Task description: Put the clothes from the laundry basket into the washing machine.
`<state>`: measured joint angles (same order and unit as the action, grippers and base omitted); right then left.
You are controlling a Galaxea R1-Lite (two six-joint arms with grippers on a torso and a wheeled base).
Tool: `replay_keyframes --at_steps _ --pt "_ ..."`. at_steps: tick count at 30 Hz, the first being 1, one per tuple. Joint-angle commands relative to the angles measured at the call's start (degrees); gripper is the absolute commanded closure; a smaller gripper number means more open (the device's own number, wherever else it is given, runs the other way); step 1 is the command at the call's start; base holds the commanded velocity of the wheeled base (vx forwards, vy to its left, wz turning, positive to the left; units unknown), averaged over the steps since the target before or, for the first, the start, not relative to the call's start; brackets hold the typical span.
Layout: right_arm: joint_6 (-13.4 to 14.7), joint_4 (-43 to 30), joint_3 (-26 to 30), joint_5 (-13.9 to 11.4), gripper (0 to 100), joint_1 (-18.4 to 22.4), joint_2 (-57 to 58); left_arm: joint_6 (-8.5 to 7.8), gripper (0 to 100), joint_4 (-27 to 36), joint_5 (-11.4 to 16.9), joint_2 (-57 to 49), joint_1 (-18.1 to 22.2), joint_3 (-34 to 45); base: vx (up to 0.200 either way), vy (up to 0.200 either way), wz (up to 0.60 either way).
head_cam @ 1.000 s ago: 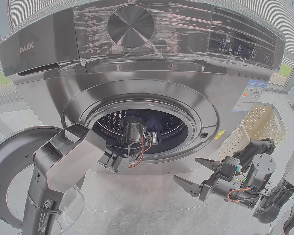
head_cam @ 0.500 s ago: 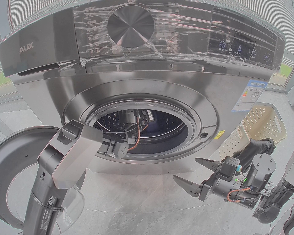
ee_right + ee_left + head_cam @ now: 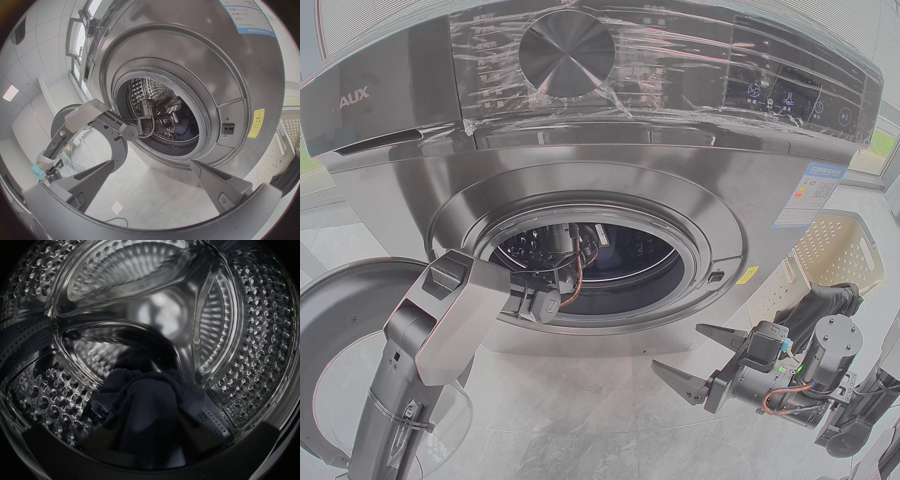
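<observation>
I saw a dark garment [image 3: 150,415] lying in the washing machine drum [image 3: 259,333], and another dark cloth [image 3: 819,306] draped over the laundry basket [image 3: 844,250] rim. The right gripper [image 3: 677,345] gaped above the floor. The left gripper was opening; it had pushed deeper into the drum.

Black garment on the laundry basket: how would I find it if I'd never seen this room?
Start at the big grey washing machine; to its right sits a cream perforated laundry basket. The black garment hangs over the basket's near rim, outside the machine, unlike the dark blue garment lying inside the drum.
</observation>
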<state>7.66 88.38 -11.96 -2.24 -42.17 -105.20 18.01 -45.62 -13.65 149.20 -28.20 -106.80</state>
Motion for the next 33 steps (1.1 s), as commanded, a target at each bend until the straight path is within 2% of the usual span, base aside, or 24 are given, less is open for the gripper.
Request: replay_keyframes --at_steps 1,7,10,13,15,16,19,20,23,25,28,29,30,32,33 --pt "-0.01 0.04 0.01 -0.04 0 -0.11 -0.09 0.10 0 0.09 -0.15 -0.05 -0.37 0.19 0.000 0.000 0.00" --pt "0.08 0.04 0.01 0.05 0 -0.11 -0.09 -0.16 0 0.27 -1.99 -0.67 -1.86 1.68 0.000 0.000 0.00" --pt "0.08 0.04 0.01 -0.04 0 -0.02 -0.09 -0.34 0 0.35 -1.99 -2.42 -2.74 3.79 0.000 0.000 0.00" --pt "0.08 0.04 0.01 0.05 0 -0.11 -0.09 -0.60 0 0.09 -1.99 -4.71 -3.80 7.57 0.000 0.000 0.00" --pt "0.08 0.04 0.01 0.05 0 -0.02 -0.09 -1.13 0 -0.26 -1.99 -6.73 -4.41 10.83 0.000 0.000 0.00" --pt "0.08 0.04 0.09 0.05 0 -0.02 0.00 -2.01 0 -0.35 -1.99 -9.37 -5.11 14.78 0.000 0.000 0.00" --pt "0.08 0.04 0.01 0.05 0 -0.02 0.00 -2.45 0 -0.44 -1.90 -11.30 -5.55 17.86 0.000 0.000 0.00" --pt "0.08 0.04 0.09 0.13 0 -0.11 0.09 -3.24 0 -1.84 -1.02 -15.78 -7.93 27.08 0.000 0.000 0.00" --pt "0.08 0.04 0.27 0.13 0 -0.11 0.35 -3.42 0 -5.71 0.29 -19.65 -11.35 37.02 0.000 0.000 0.00" --pt "0.08 0.04 1.41 0.13 0 -0.20 0.79 -4.21 0 -9.49 1.44 -21.94 -13.20 44.05 0.000 0.000 0.00" --pt "-0.01 0.12 2.64 0.22 0 -0.64 1.93 -5.35 0 -13.97 2.05 -25.36 -14.52 51.78 0.000 0.000 0.00" --pt "-0.01 0.12 2.73 0.22 0 -0.64 2.11 -5.35 0 -14.24 2.14 -25.63 -14.61 52.13 0.000 0.000 0.00" --pt "0.08 0.12 4.05 0.31 0 -1.07 3.52 -5.44 0 -16.26 3.02 -29.05 -15.66 57.50 0.000 0.000 0.00" --pt "-0.01 0.04 4.58 0.40 0 -1.07 3.95 -5.53 0 -17.31 3.63 -32.92 -16.80 62.50 0.000 0.000 0.00" --pt "-0.01 0.04 5.46 0.40 0 -1.34 5.10 -5.53 0 -17.40 3.63 -33.19 -16.89 62.86 0.000 0.000 0.00"
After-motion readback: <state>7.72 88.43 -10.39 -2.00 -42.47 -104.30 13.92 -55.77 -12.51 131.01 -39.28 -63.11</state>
